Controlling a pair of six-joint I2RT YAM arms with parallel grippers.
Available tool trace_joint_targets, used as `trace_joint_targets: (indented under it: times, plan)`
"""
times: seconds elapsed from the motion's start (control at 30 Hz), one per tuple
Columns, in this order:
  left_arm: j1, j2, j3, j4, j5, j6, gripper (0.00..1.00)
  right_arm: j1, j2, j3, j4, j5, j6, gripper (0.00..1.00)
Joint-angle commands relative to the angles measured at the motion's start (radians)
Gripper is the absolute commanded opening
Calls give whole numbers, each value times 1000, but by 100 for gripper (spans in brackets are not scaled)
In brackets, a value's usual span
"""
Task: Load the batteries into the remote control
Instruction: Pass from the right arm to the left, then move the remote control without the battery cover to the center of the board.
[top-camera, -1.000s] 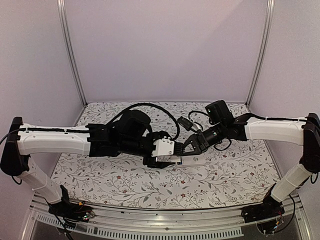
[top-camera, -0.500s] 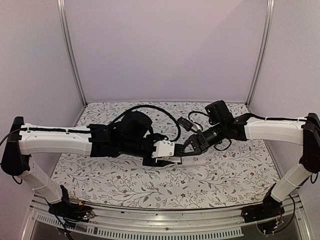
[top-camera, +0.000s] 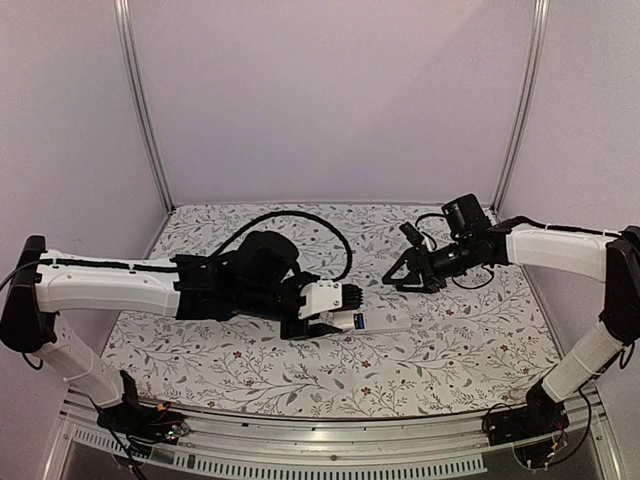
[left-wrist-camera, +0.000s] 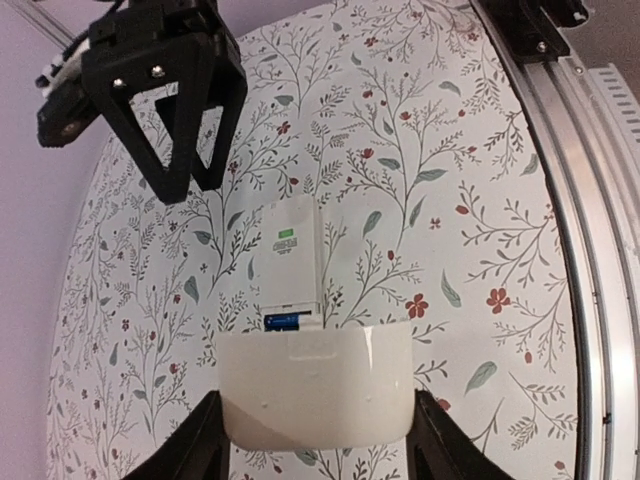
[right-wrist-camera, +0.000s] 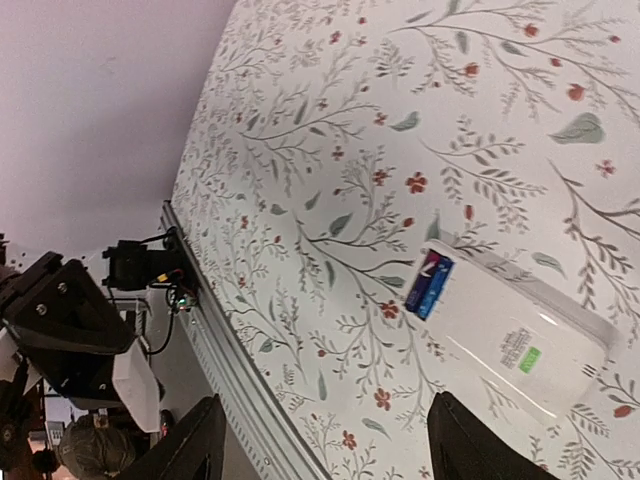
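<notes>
**A:** Work surface, desc. pls.

**B:** Flat table (top-camera: 200, 352) covered w/ white cloth (left-wrist-camera: 450, 150), printed w/ grey leaf sprigs & small red flowers. Ribbed aluminium rail (top-camera: 300, 447) runs along near edge.

**A:** Items resting on it?

**B:** One item: small white rectangular plastic remote control (top-camera: 385, 322) (left-wrist-camera: 294, 250) (right-wrist-camera: 510, 340), approx. centre of table, slightly right. Lies flat, back side up, green label showing. Batt. bay at one end is uncovered, w/ slim blue battery (left-wrist-camera: 285, 321) (right-wrist-camera: 430, 285) & a second one seated inside.

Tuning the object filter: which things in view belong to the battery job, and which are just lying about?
Job:
remote control, back up
blue battery, in its open bay (second battery beside it)

Not job:
floral table cover
aluminium rail
</notes>
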Motion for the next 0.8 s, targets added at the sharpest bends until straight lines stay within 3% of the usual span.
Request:
trace_joint_targets:
  times: [0.0,0.27,0.77]
  plan:
    - [17,-33,-28,-5,7,-120,50,-41,-1,-8,-247,369,-113,70]
    - [28,-39,-49,-17,-22,-184,49,-43,148,-34,-260,503,-167,64]
    - [51,-73,-148,-5,-49,-323,49,-12,386,78,-138,275,-217,46]
